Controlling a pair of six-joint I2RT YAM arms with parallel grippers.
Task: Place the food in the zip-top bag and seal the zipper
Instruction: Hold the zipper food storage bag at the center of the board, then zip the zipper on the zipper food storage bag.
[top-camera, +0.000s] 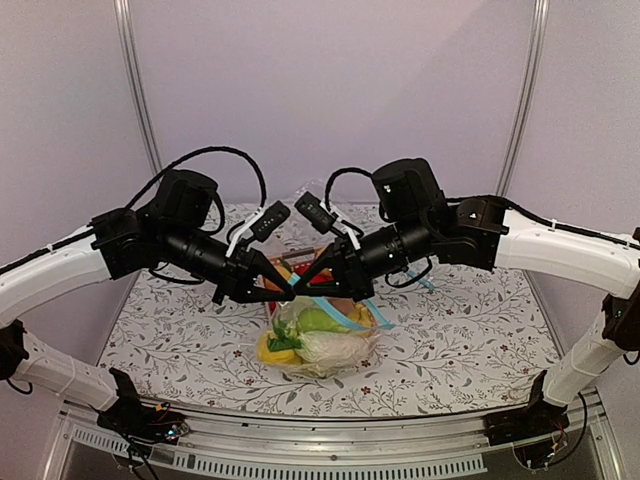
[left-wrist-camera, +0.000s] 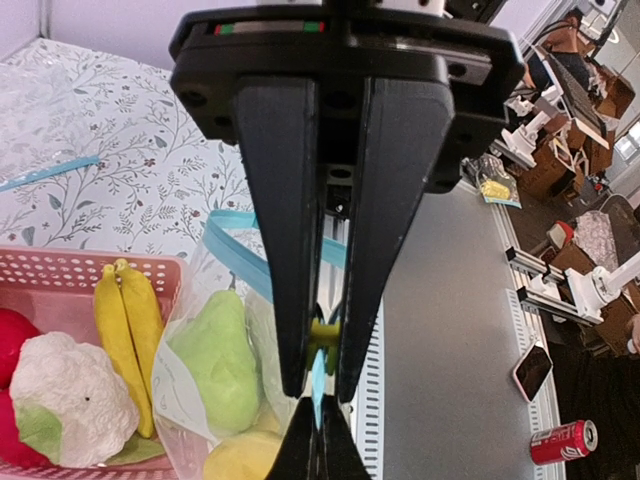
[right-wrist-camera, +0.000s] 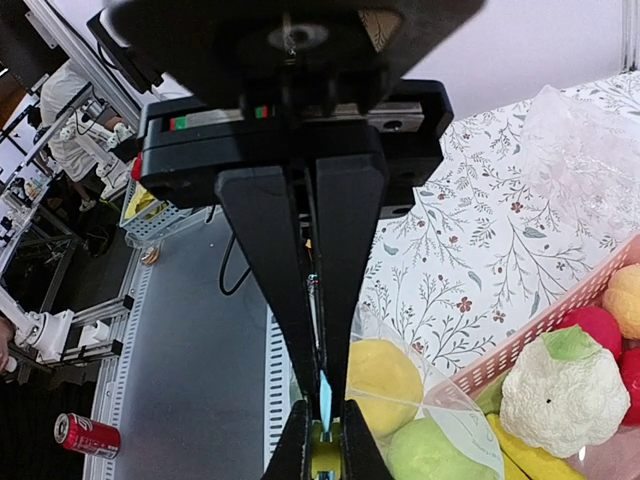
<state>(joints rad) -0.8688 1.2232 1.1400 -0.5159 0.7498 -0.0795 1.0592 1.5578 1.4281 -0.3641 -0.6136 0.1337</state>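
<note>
Transparent thin plastic forms the zip-top bag (top-camera: 300, 318), which lies on the floral-print table cover (top-camera: 180, 320) at the front centre of the table, between the two arms. In the left wrist view the bag sits just beside the pink lattice basket (left-wrist-camera: 60, 270) and appears to touch its wall.

Bag contents:
- Round green toy fruit (left-wrist-camera: 215, 360), seen through the plastic near the bag mouth.
- Yellow lemon-like toy fruit (right-wrist-camera: 380, 385), next to the green fruit.
- White oblong piece (top-camera: 335, 350), low in the bag in the top view; its outline is blurred by the plastic, so its exact shape cannot be confirmed.

The thin light-blue zipper strip (left-wrist-camera: 238, 243) runs along the raised mouth edge of the bag.

Gripper status:
- Left gripper (left-wrist-camera: 318, 388): jaws clenched, with the zipper strip pinched between the fingertips.
- Right gripper (right-wrist-camera: 323, 390): jaws clenched on the same strip.
- The two sets of fingertips meet almost tip to tip on the strip, above the bag.

Whether the zipper is pressed closed along its full length cannot be determined from these views.

Basket contents: a white toy cauliflower (right-wrist-camera: 560, 390) and a yellow toy banana bunch (left-wrist-camera: 130, 325) lie side by side, with red pieces beside them.
</note>
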